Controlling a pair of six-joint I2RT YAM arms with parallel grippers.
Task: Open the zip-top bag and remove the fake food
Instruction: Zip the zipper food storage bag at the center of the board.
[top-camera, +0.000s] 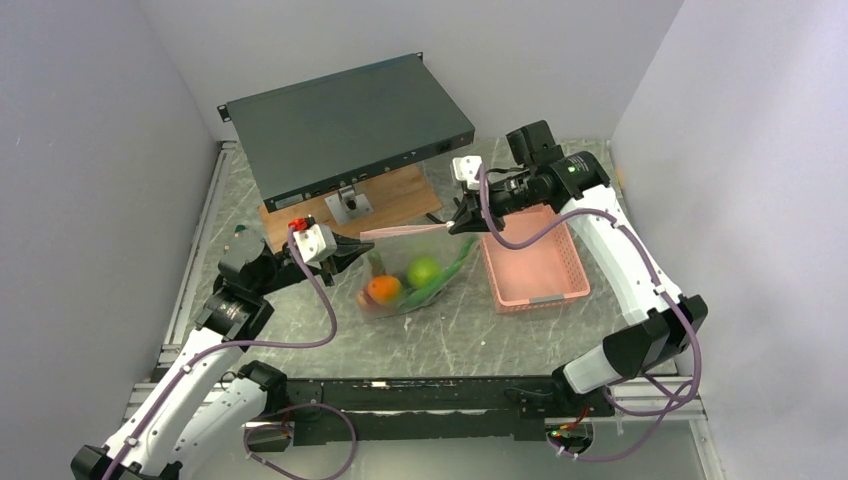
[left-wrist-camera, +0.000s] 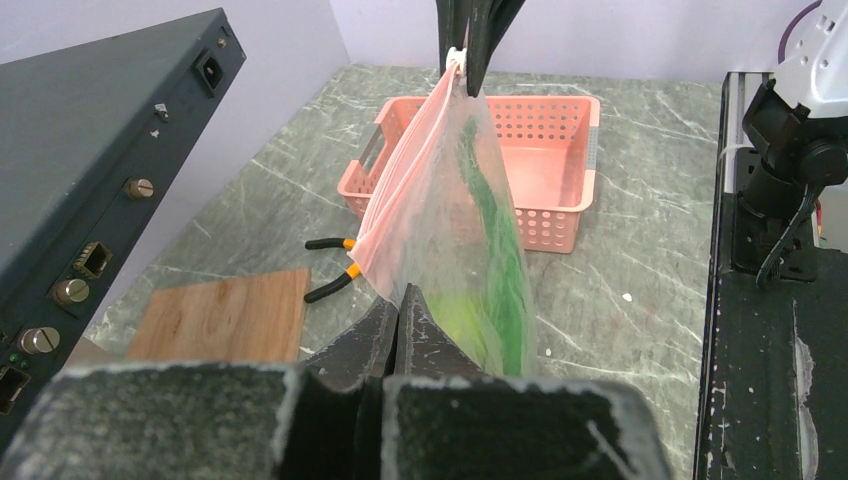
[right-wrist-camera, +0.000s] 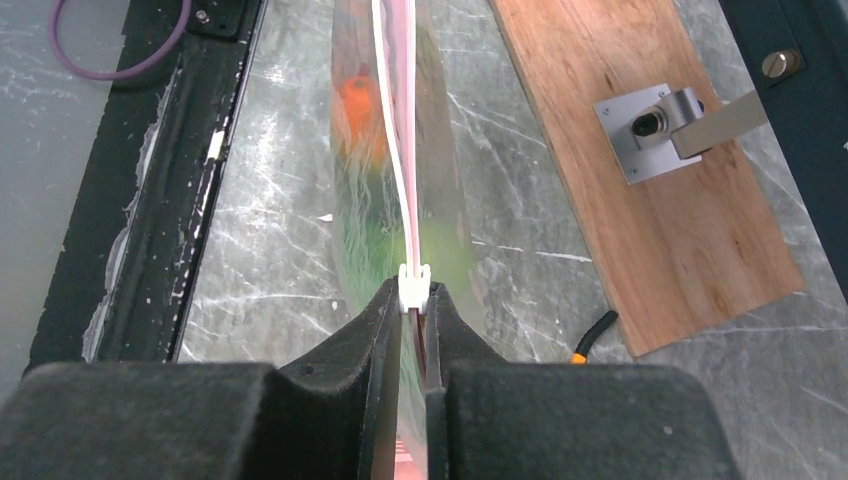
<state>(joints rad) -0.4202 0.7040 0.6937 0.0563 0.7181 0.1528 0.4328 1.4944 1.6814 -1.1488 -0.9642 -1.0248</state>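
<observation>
Grey-green marbled tabletop, pale walls on three sides, and right in the middle the zip-top bag is strung up between the two arms. The left gripper has one top corner, its dark fingers pressed together on the plastic with no gap showing. Across from it the right gripper pinches the other end of the pink zip strip. Its padded fingers are squeezed tight with the small white slider poking out just above their tips. The strip runs taut from one set of fingertips straight to the other.

Below that line the bag sags, and the fake food sits heaped in the belly. There's a green apple nearer the right fingers and an orange mango lower down, nearer the left ones. Long green pods slant up towards the right gripper. Whether the bottom of the bag rests on the table, I can't tell from here.

Just beyond the right fingers, on the far side from the bag, sits the pink basket. Orange-handled pliers lie on the marble off to one side of the left fingers. Near them is a wooden board carrying a small metal bracket. A dark rack unit is propped over the board.
</observation>
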